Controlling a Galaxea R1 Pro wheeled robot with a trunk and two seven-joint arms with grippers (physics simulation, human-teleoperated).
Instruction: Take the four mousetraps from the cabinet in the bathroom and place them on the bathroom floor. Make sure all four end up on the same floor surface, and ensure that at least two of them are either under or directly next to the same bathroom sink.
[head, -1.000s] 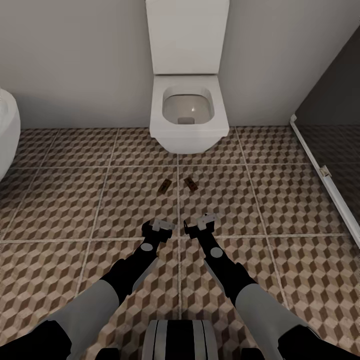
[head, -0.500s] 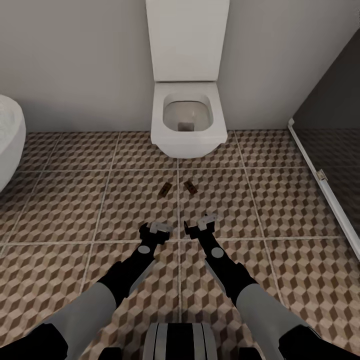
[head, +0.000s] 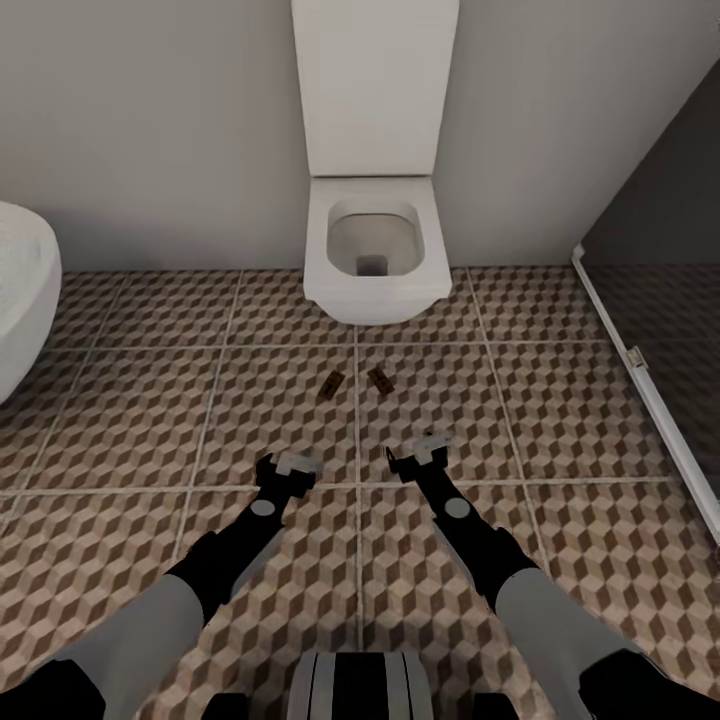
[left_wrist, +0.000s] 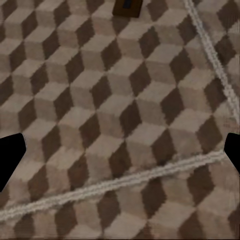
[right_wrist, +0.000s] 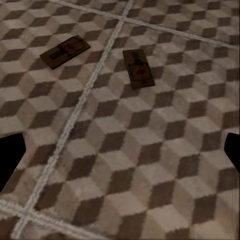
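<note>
Two mousetraps lie flat on the cube-patterned bathroom floor (head: 130, 400) just in front of the toilet: the left mousetrap (head: 331, 384) (right_wrist: 65, 51) (left_wrist: 129, 6) and the right mousetrap (head: 379, 379) (right_wrist: 138, 68), one on each side of a grout line. My left gripper (head: 290, 465) (left_wrist: 120, 155) hovers over the tiles short of them, open and holding nothing. My right gripper (head: 425, 445) (right_wrist: 120, 152) is level with it, open and holding nothing too. The cabinet is out of view.
A white wall-hung toilet (head: 375, 260) stands straight ahead against the grey wall. A rounded white fixture (head: 20, 300) juts in at the left edge. A dark glass shower screen with a white floor rail (head: 650, 400) runs along the right.
The camera has drawn back a little from the toilet. My grippers have moved apart, the left one leftward and the right one rightward. The two mousetraps lie where they were.
</note>
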